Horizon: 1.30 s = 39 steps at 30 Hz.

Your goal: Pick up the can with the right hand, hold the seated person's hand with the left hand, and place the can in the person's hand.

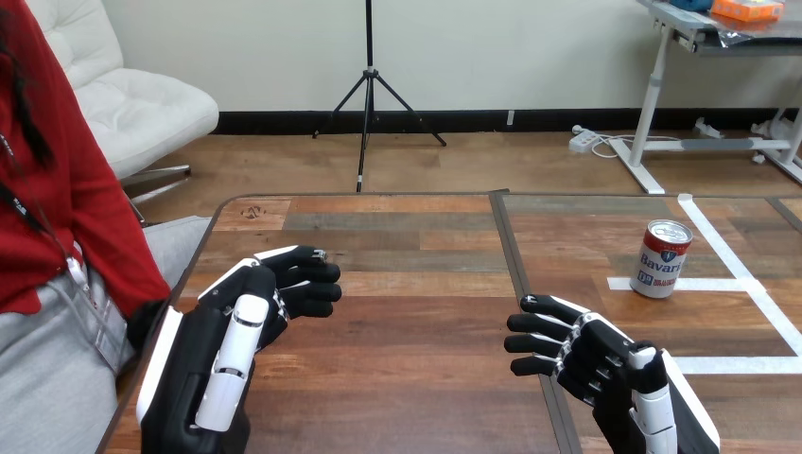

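Observation:
A red and silver can [660, 259] stands upright on the right part of the wooden table [407, 274], beside a line of white tape. My right hand [591, 355] hovers low at the front, left of the can and well apart from it, fingers relaxed and holding nothing. Over the table's left part my left hand [251, 312] is raised, its fingers loosely bent and pointing right, empty. The person sits at the left edge; their arm [104, 227] hangs by the table's side, and their hand is hidden.
White tape lines [747, 284] meet beside the can on the right half of the table. A dark seam [520, 284] runs front to back down the table's middle.

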### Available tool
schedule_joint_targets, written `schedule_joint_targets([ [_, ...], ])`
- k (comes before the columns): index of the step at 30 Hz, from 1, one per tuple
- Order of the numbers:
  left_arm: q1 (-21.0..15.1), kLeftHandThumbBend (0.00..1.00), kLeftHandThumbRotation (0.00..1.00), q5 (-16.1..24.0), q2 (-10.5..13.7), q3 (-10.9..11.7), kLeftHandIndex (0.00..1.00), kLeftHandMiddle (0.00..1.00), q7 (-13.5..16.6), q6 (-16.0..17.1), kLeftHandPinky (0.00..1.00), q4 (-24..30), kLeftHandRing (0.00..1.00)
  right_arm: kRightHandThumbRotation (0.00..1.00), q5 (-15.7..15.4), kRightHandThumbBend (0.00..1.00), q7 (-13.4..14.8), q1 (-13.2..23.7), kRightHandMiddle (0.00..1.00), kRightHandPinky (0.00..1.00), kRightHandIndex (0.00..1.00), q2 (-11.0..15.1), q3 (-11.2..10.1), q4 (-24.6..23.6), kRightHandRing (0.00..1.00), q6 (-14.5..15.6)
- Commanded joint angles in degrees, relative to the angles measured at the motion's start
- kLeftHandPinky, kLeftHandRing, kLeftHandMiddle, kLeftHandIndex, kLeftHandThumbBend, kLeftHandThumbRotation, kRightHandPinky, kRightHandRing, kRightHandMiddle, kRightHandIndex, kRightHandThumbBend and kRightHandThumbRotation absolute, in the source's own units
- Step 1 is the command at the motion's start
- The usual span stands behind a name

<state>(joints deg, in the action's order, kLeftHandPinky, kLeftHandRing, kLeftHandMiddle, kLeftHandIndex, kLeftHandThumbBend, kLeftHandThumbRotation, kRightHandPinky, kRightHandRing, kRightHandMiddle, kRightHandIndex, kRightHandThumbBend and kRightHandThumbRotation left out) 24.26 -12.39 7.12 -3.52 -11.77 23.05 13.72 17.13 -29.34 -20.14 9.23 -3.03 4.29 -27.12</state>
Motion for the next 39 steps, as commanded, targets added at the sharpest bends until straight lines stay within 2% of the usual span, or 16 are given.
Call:
schedule_joint_targets([
  [1,-2.48,0.42,0.87,0.44,-0.97,0.32,0.64,0.66,0.03,0.44,0.63,1.25,0.64,1.00,0.12,0.90,0.33,2.45,0.76,0.67,0.78,-0.10,-0.02,-2.59,0.73,-0.45],
  [17,-2.81,0.43,0.87,-0.18,-1.03,0.29,0.64,0.66,0.01,-0.32,0.62,1.31,0.64,1.00,-1.08,0.89,0.49,3.64,0.76,0.67,0.78,-0.36,0.46,-1.16,0.73,-1.05],
  [23,-3.17,0.44,0.87,-0.54,-0.87,0.30,0.64,0.66,-0.50,-0.12,0.62,0.71,0.64,1.00,-1.18,0.88,0.19,7.24,0.76,0.67,0.77,-0.19,0.53,2.21,0.73,-0.09],
  [29,-3.44,0.44,0.87,-0.32,-0.82,0.32,0.64,0.66,-0.65,-0.23,0.63,0.52,0.64,1.00,-3.48,0.87,0.86,12.64,0.76,0.68,0.78,0.80,0.16,6.49,0.73,0.01],
  [39,-3.86,0.44,0.88,0.20,-0.86,0.30,0.63,0.65,-0.58,-0.15,0.63,0.35,0.64,1.00,-10.65,0.90,6.41,23.42,0.77,0.68,0.79,2.72,-0.94,11.28,0.75,1.13],
])
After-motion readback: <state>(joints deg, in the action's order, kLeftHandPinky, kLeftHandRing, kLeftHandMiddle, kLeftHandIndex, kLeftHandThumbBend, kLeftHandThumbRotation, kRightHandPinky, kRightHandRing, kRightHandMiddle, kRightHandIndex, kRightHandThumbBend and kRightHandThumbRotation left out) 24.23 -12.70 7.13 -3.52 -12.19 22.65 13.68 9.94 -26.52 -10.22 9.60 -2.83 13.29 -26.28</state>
